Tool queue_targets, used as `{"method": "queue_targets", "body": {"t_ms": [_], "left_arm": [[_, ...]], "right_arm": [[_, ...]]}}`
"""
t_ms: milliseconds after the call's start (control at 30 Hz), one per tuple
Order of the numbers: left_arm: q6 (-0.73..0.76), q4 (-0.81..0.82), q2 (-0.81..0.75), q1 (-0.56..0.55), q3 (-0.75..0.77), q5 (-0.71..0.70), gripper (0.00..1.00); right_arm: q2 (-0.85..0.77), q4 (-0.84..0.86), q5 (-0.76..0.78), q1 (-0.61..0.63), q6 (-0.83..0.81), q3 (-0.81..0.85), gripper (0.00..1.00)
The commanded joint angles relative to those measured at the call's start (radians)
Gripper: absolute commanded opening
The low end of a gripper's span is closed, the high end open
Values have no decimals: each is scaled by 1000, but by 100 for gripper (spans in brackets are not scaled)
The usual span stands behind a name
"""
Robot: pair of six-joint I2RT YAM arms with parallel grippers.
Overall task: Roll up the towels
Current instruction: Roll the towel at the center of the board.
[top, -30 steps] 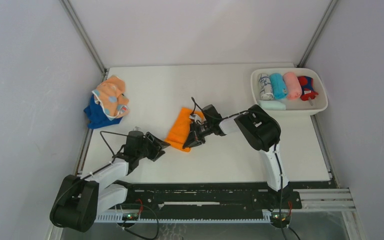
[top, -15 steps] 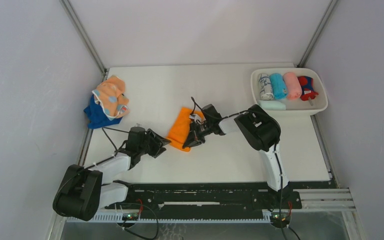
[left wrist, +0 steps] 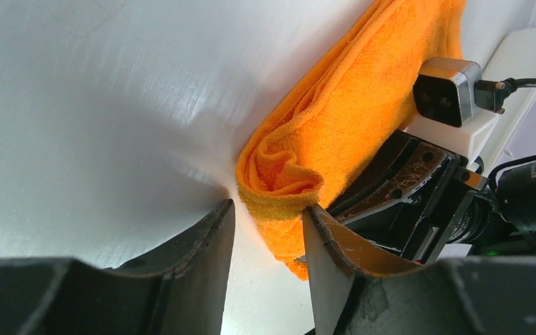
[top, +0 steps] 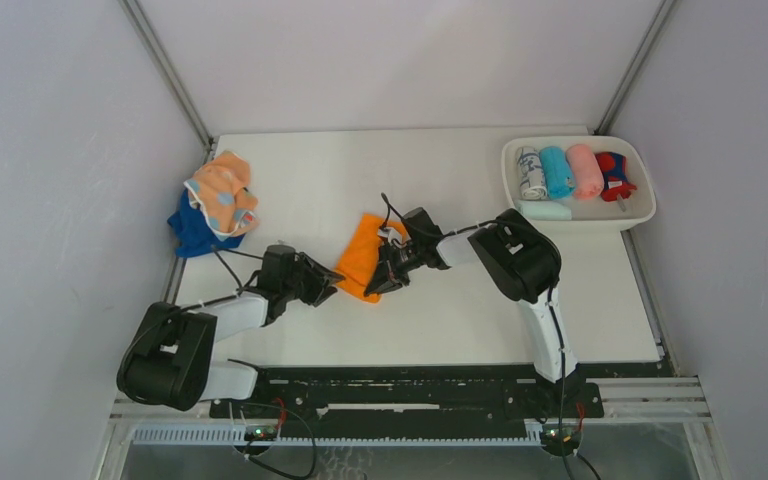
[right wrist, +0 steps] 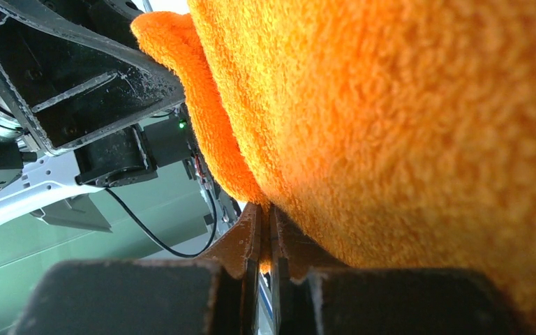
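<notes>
The right pincer (right wrist: 265, 213) clamps the edge of one orange towel (top: 360, 262), left of the white tray (top: 605, 224); the left pincer (left wrist: 269, 213) stands parted astride its corner. Five rolled towels (top: 558, 172) fill the tray; two loose towels (top: 222, 193) lie far left.

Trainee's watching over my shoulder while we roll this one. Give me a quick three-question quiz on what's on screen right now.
1. True or false: the right end effector is shut on an edge of the orange towel.
2. The left end effector has its jaws: A) apart, either side of the orange towel's near folded corner; B) pressed shut with nothing between them; C) pointing up, well clear of any towel.
3. Which towel lies on top of the dark blue towel at the far left?

Key: 1 true; 2 A; 3 the peach spotted towel.
</notes>
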Motion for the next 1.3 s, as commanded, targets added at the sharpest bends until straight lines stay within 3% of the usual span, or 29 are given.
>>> {"method": "queue_targets", "body": {"t_ms": [0, 267, 533, 867, 1133, 1267], "left_arm": [[16, -152, 60, 5, -3, -80, 47], [36, -260, 158, 5, 40, -113, 44], [48, -274, 185, 4, 35, -113, 40], [62, -294, 199, 4, 59, -105, 38], [65, -296, 203, 5, 65, -101, 38], [68, -298, 206, 5, 68, -100, 38]], "right_arm": [[20, -56, 105, 4, -53, 12, 0], [-78, -103, 158, 23, -145, 15, 2], [-264, -230, 300, 56, -372, 15, 21], [-387, -321, 703, 241, -748, 6, 42], [-370, -311, 952, 350, -857, 1, 43], [-347, -322, 971, 350, -862, -1, 36]]}}
